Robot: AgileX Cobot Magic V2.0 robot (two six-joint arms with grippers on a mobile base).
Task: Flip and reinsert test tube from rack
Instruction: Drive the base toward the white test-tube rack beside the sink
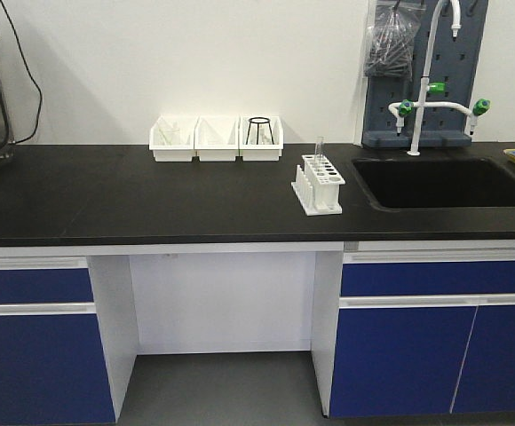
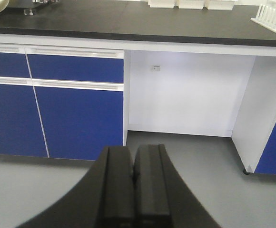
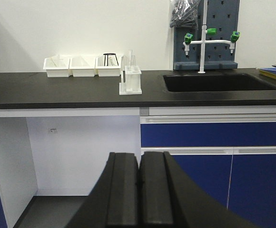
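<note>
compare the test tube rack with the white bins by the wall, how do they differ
The rack is one block with holes and pegs; the bins are three open trays in a row. The rack stands beside the sink; the bins sit back by the wall. The rack holds an upright test tube; one bin holds a black wire stand. Both are white, on the black counter.

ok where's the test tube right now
In the front view the test tube stands upright at the far end of the rack, on the black counter just left of the sink and right of the three white bins.
</note>
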